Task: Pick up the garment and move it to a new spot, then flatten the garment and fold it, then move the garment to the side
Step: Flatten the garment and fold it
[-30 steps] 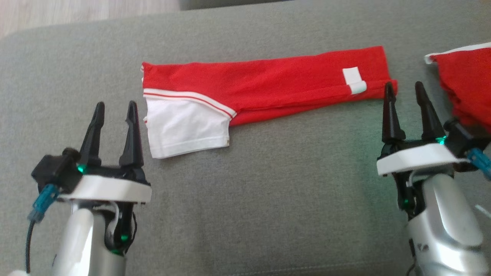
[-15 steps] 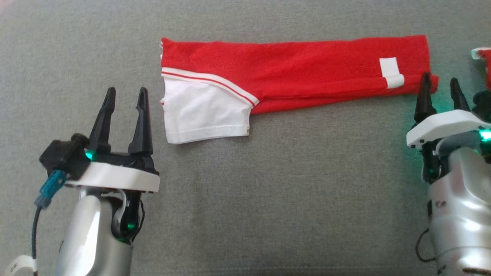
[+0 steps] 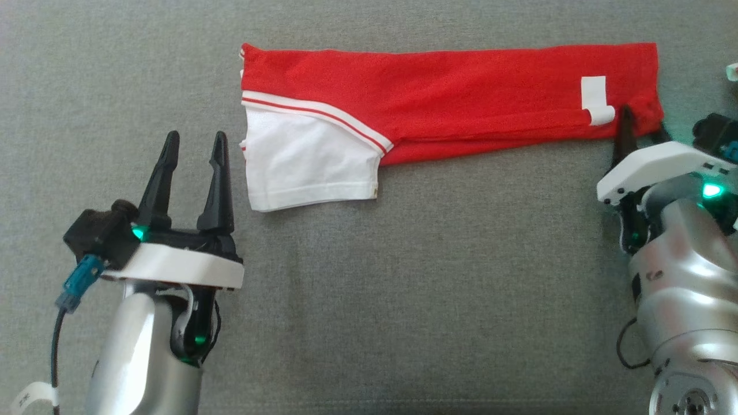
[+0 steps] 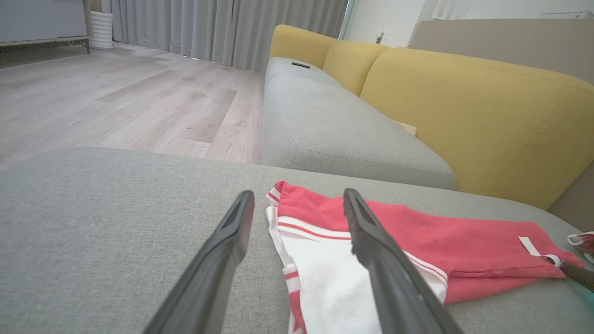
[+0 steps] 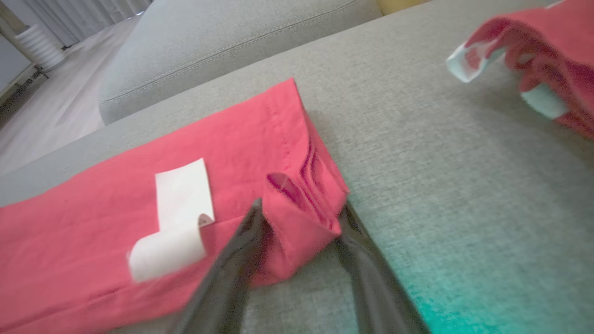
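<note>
A red garment (image 3: 450,98) lies folded into a long strip across the grey cushion (image 3: 403,300), with a white sleeve (image 3: 305,167) at its left end and a white tag (image 3: 597,101) near its right end. My left gripper (image 3: 195,138) stands open just left of the sleeve, with nothing between its fingers; its wrist view shows the sleeve edge (image 4: 320,278) beside the left gripper (image 4: 297,195). My right gripper (image 3: 643,122) is open, its fingers straddling the garment's near right corner. In the right wrist view, red fabric (image 5: 297,218) bunches between the fingers of the right gripper (image 5: 301,206).
A second red and white cloth (image 5: 547,60) lies crumpled to the right of the garment, its tip at the head view's right edge (image 3: 732,70). Behind the cushion stand a yellow sofa back (image 4: 464,106), another grey seat (image 4: 334,130) and wooden floor (image 4: 116,93).
The head camera has tilted, shifting the whole picture. My right gripper has moved forward until its fingers reach around the garment's right corner. The left gripper has hardly moved.
</note>
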{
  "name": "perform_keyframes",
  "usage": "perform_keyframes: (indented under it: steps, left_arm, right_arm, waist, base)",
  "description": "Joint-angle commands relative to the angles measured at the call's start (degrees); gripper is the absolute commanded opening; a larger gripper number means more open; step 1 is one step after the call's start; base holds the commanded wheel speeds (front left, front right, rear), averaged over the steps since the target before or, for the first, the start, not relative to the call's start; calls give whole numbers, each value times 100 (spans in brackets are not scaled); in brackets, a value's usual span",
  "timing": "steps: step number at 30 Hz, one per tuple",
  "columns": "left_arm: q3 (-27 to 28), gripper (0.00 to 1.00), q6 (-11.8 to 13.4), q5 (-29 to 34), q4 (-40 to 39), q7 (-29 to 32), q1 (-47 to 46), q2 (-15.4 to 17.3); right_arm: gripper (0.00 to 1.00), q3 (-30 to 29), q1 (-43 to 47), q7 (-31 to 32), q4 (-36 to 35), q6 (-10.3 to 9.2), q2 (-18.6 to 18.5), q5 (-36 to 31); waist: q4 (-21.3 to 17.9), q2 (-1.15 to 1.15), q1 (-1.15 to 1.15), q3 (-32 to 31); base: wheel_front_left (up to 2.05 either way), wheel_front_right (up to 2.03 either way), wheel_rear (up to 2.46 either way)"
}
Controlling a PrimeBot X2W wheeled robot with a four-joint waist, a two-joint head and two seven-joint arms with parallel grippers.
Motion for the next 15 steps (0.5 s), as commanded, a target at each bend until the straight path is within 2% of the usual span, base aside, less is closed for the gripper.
perform_keyframes:
  steps: [1, 5, 11, 15]
  left_arm:
    - [143, 100, -29, -12, -169, -28, -212, 60]
    - [163, 100, -30, -12, -137, -28, -210, 60]
    - [177, 100, -31, -56, -93, -28, -170, 60]
    - [161, 100, -32, -102, -70, -28, -108, 60]
  right_arm:
    - [0, 189, -2, -33, 49, -5, 89, 33]
    - [0, 162, -37, -315, 123, -5, -121, 38]
    - [0, -257, -6, -590, 70, -5, -503, -144]
    - [0, -388, 12, -654, 1, -5, -451, -242]
  waist:
    - [-21, 0, 0, -11]
    - [-78, 0, 0, -76]
    - [-154, 0, 0, -269]
    - [-194, 0, 0, -433]
  base:
    - [0, 0, 0]
    - [0, 0, 0]
    - [0, 0, 0]
    - [0, 0, 0]
